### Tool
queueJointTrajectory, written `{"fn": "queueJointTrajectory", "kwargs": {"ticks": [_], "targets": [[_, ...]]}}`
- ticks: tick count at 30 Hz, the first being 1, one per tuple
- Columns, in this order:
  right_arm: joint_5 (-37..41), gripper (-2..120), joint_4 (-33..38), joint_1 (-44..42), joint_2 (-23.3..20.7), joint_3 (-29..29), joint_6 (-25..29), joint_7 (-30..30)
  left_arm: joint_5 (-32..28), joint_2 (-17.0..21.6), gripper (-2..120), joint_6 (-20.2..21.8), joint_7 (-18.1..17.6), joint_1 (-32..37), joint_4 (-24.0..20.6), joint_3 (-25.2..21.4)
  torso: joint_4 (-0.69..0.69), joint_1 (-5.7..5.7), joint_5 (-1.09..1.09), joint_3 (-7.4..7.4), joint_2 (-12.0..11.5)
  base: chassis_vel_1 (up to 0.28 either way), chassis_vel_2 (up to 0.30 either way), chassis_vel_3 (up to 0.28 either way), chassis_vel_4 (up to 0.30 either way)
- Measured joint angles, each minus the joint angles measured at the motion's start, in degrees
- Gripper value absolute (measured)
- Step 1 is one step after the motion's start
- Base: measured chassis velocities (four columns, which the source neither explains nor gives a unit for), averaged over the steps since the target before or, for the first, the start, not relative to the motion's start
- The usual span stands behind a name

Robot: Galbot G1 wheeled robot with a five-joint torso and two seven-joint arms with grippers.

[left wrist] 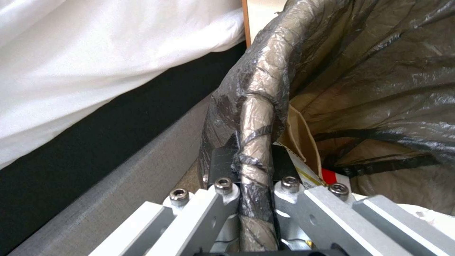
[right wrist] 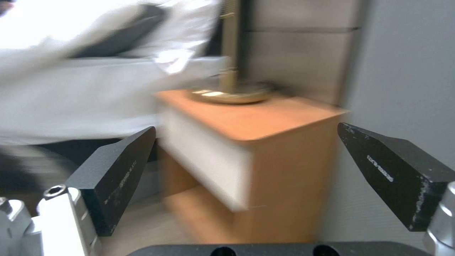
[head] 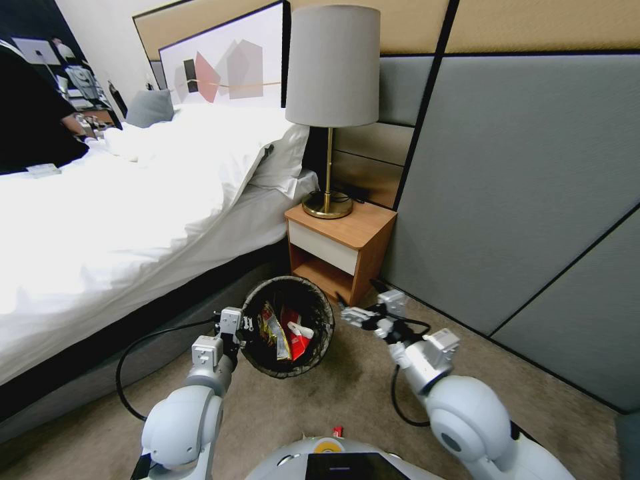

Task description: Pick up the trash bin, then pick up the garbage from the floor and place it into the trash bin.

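Observation:
The trash bin [head: 288,327], lined with a dark bag, hangs tilted beside the bed with its mouth facing me. My left gripper [head: 244,325] is shut on its near-left rim [left wrist: 256,142], the bag-wrapped edge pinched between the pads. Inside the bin lies garbage: red-and-white packets [head: 297,335], a yellow wrapper [head: 273,331] and a brown paper bag [left wrist: 298,138]. My right gripper [head: 351,314] floats open to the right of the bin, in front of the nightstand, its black fingers [right wrist: 121,170] spread wide with nothing between them.
A wooden nightstand [head: 340,250] with a brass lamp [head: 330,107] stands just behind the bin. The bed [head: 127,220] runs along the left, a grey padded wall [head: 520,200] along the right. Beige carpet [head: 347,400] lies between my arms.

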Motion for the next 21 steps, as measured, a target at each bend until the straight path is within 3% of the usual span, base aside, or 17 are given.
{"fn": "queueJointTrajectory", "kwargs": {"ticks": [3, 6, 21], "targets": [[-2.4, 100, -3.8, -4.6, 3.7, 5.4, 7.0, -2.9, 0.1, 0.1, 1, 0.5, 0.0, 0.1, 0.0, -0.3, -0.02, 0.0, 0.0, 0.0, 0.0, 0.0, 0.0, 0.0, 0.0], [-1.9, 100, -5.4, -7.5, 5.3, 8.5, 10.3, -3.5, 0.2, 0.2, 1, 1.0, 0.0, 0.2, -0.1, -0.4, -0.01, 0.0, 0.0, 0.0, 0.0, 0.0, 0.0, 0.0, 0.0], [-3.0, 100, -8.2, -11.4, 8.7, 10.8, 15.4, -3.7, 1.7, -0.1, 1, 1.8, 1.0, 0.6, -0.3, -0.4, -0.01, 0.0, 0.0, 0.0, 0.0, 0.0, 0.0, 0.0, 0.0]]}}
